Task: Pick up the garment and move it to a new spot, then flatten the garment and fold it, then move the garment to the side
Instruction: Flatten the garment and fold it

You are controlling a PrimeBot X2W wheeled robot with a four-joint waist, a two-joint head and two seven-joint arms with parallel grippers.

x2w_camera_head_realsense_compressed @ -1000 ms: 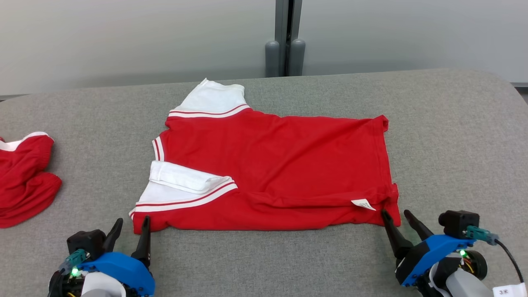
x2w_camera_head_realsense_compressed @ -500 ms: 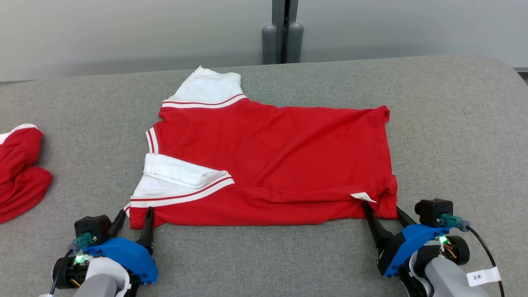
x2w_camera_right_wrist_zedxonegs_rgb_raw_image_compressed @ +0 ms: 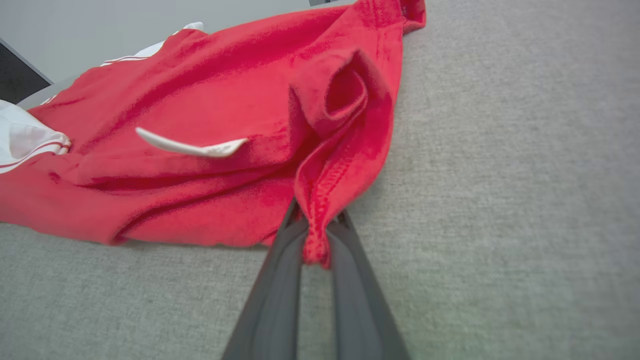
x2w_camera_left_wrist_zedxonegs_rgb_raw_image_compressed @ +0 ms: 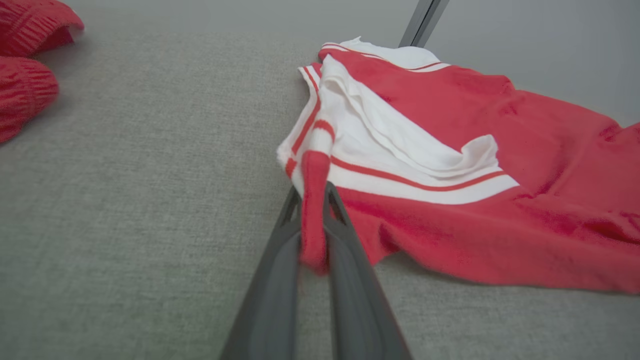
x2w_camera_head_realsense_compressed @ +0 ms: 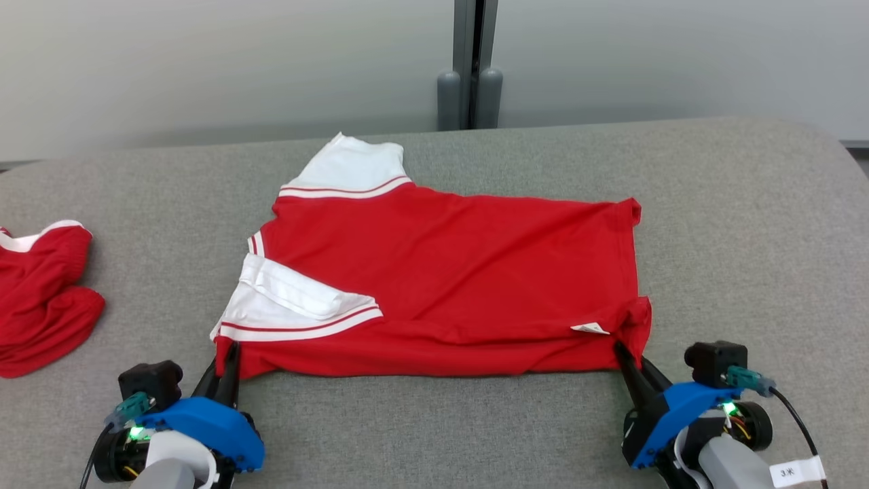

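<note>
**Left end effector (x2w_camera_left_wrist_zedxonegs_rgb_raw_image_compressed: 314,195) pinches garment (x2w_camera_left_wrist_zedxonegs_rgb_raw_image_compressed: 450,125) corner**

Two dark fingers (x2w_camera_left_wrist_zedxonegs_rgb_raw_image_compressed: 272,280) meet on a bunched red corner beside the white, red-striped sleeve (x2w_camera_left_wrist_zedxonegs_rgb_raw_image_compressed: 400,150). The rest spreads rightward over the grey surface (x2w_camera_left_wrist_zedxonegs_rgb_raw_image_compressed: 125,210). Another red cloth (x2w_camera_left_wrist_zedxonegs_rgb_raw_image_compressed: 25,60) lies well apart, upper left

Tag (x2w_camera_head_realsense_compressed: 793,471) on rt forearm (x2w_camera_head_realsense_compressed: 736,467): "3" + unclear char; garment (x2w_camera_head_realsense_compressed: 448,272) label (x2w_camera_head_realsense_compressed: 589,329) illegible.

We are seeing open counter (x2w_camera_head_realsense_compressed: 747,238) right of the garment (x2w_camera_head_realsense_compressed: 448,272); a red bundle (x2w_camera_head_realsense_compressed: 41,305) is crowding the left.
</note>
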